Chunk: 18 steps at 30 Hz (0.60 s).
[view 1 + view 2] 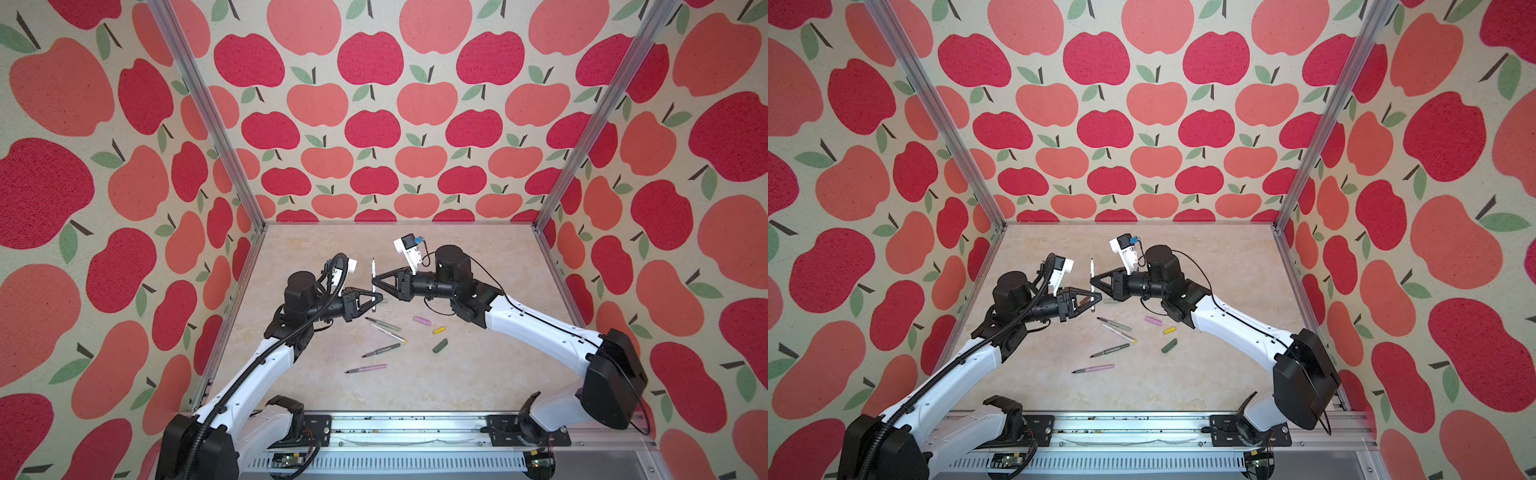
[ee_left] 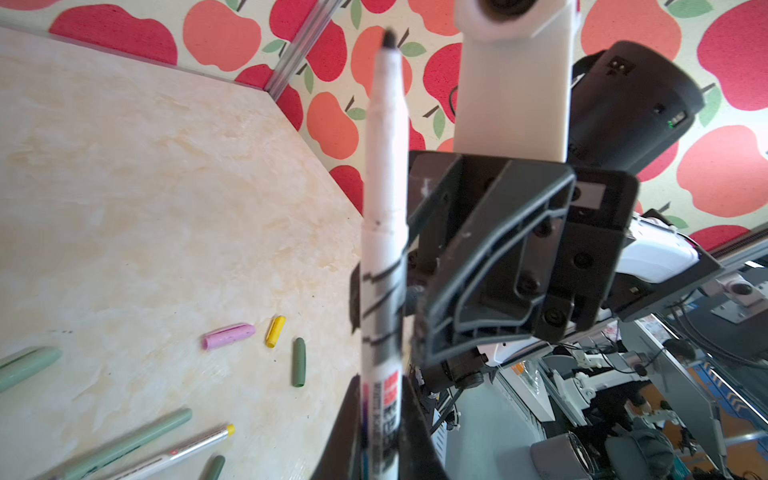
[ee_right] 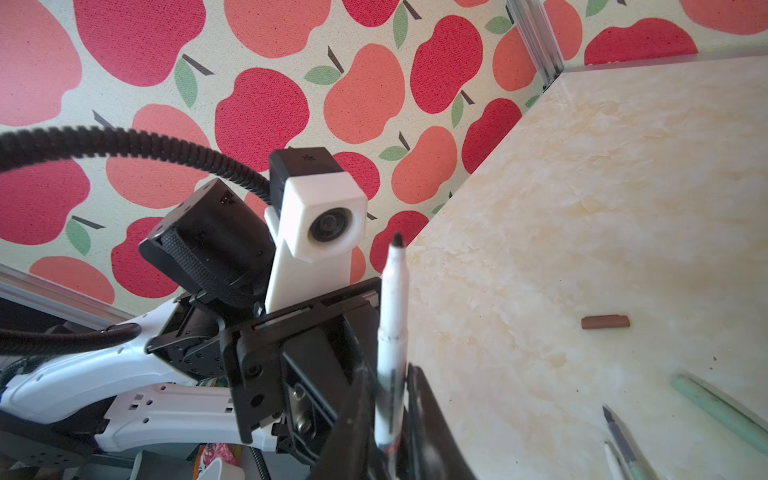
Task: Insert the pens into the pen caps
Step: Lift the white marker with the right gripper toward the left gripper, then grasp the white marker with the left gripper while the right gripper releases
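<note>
Above mid-table, upright pen [image 1: 373, 270] stands btwn left gripper [image 1: 377, 300], on its left, & right gripper [image 1: 373, 286], on its right; loose pens [image 1: 380, 351] lie on table [image 1: 478, 374] in front, caps [image 1: 439, 331] to their rt.

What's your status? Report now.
Left hand shut on white pen, held upright. Right hand around same pen, grip unclear. Four pens, caps loose on table. Nothing blocking.

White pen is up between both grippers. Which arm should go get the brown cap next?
Right, probably. The left gripper is shut low on the white pen, so it is busy. The right gripper only sits at mid-barrel, and the brown cap lies uncovered on the table in its wrist view.
</note>
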{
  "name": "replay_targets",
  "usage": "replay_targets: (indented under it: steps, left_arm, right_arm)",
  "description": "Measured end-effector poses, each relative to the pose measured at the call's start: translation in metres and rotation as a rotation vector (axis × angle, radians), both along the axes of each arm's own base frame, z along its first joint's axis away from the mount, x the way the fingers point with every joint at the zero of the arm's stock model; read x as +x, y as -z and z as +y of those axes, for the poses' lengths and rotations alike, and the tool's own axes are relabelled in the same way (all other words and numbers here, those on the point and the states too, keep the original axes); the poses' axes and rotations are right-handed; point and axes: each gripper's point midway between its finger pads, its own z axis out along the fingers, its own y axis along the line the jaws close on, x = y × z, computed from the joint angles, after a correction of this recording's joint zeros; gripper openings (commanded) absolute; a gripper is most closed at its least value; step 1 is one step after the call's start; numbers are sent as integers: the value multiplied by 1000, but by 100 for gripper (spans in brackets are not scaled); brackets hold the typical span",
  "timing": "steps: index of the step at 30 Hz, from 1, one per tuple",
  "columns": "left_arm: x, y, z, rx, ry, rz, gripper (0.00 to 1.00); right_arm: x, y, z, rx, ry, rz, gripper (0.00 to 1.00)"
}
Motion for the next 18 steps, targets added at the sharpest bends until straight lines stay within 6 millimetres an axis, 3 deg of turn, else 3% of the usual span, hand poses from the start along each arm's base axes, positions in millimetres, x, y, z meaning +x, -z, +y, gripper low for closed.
replay_targets:
  steps: [5, 9, 14, 18]
  left_arm:
    - [5, -12, 26, 103, -169, -27, 0]
    - [0, -22, 61, 166, -347, -35, 0]
    - [-12, -2, 95, 211, -515, 83, 0]
    - [-23, 37, 100, 208, -552, 253, 0]
  right_arm:
    - [4, 5, -7, -59, 43, -15, 33]
    - [17, 1, -13, -130, 119, -36, 37]
    - [42, 11, -1, -262, 189, -19, 46]
    - [60, 55, 23, -439, 242, 38, 51]
